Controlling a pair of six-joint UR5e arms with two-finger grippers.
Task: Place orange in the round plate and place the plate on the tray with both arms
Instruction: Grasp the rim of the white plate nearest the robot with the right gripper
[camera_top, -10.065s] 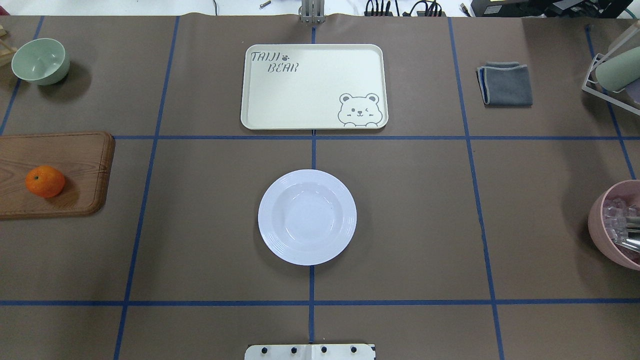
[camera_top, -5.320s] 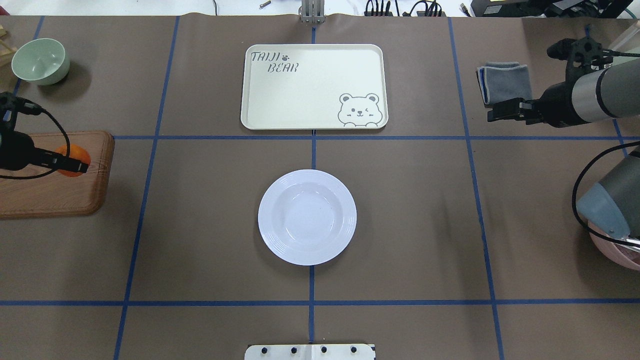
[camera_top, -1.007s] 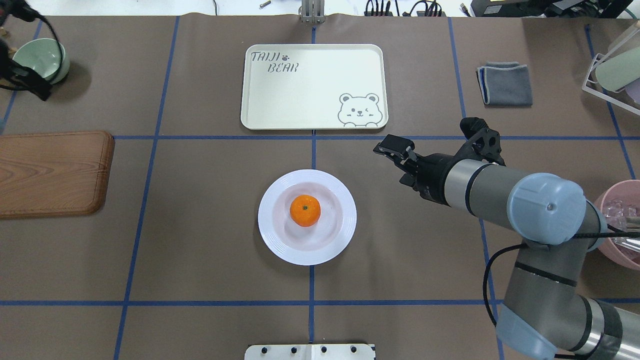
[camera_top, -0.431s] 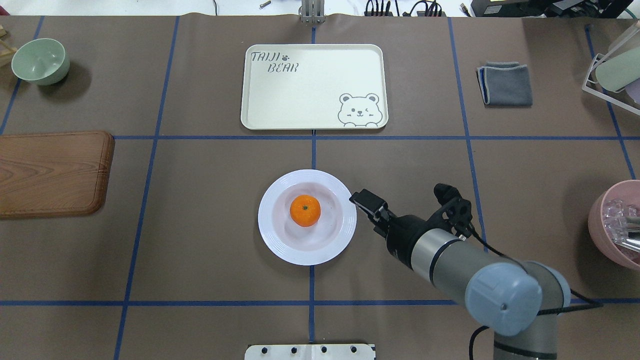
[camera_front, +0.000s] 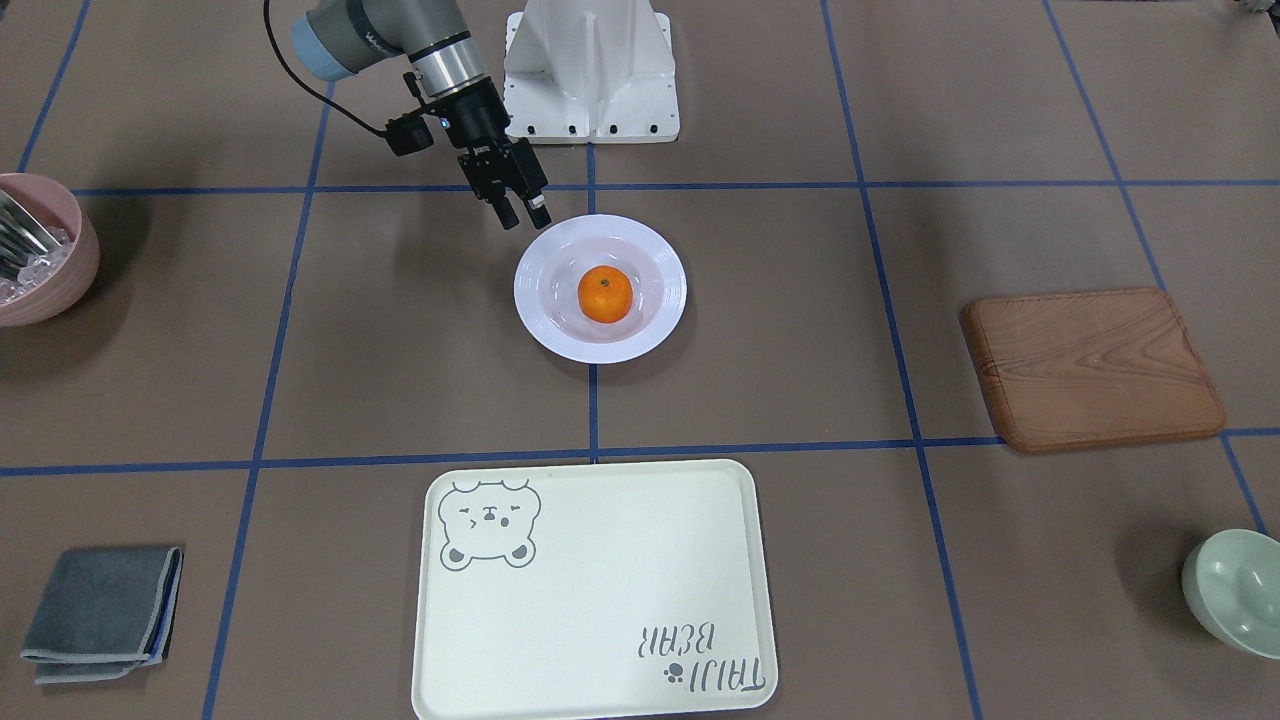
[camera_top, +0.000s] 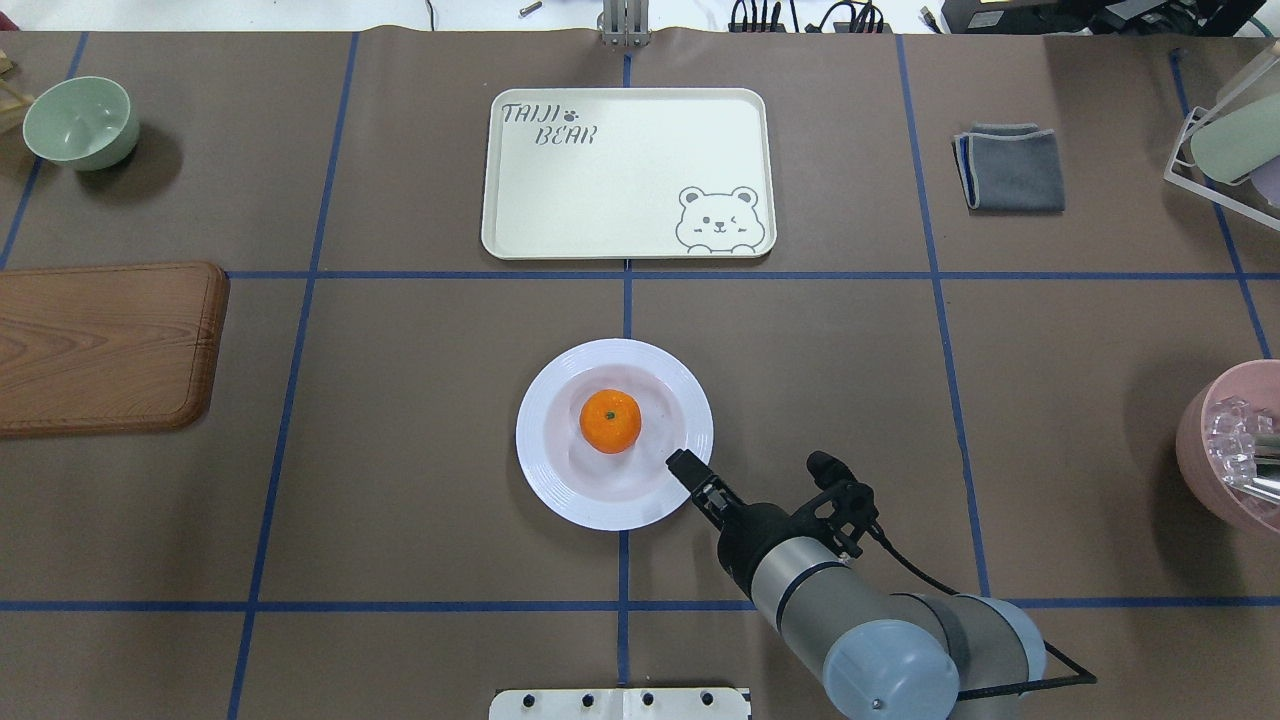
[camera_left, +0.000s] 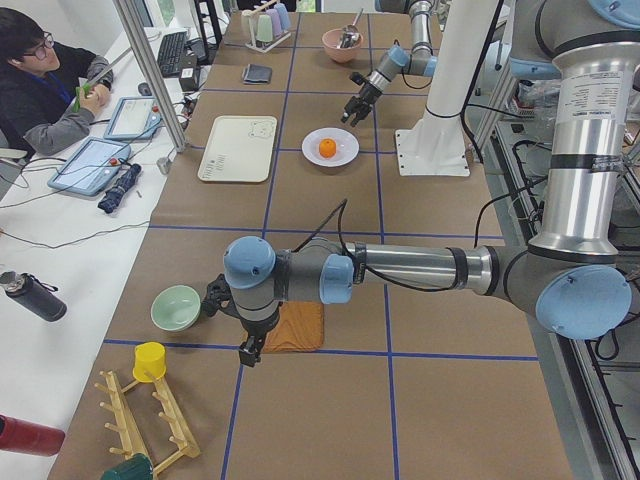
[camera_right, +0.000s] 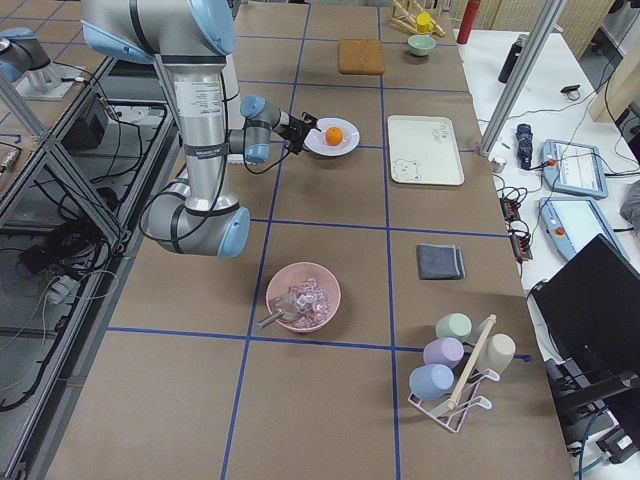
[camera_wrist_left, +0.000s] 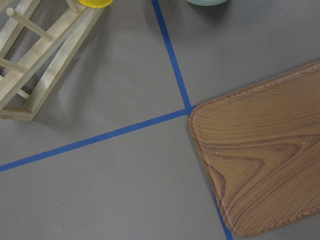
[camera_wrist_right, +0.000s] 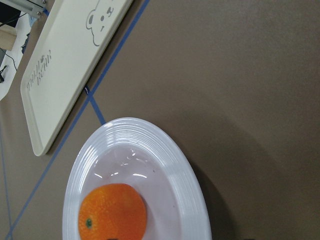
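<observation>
the orange (camera_top: 610, 420) is seated in the round plate (camera_top: 560, 490) at the middle of the bench, so the transfer to the tray (camera_top: 620, 200) is judged in hand. the right pincer (camera_front: 524, 215) is held at the plate's rim, jaws apart. the left pincer (camera_left: 248, 353) is open above the wooden board. next, the rim should be clamped and kept level.

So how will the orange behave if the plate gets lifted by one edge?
The orange is round and sits loose in the round plate, so it will probably roll on any tilt. The deep well should likely contain it. The glossy rim may slip in the right gripper.
</observation>
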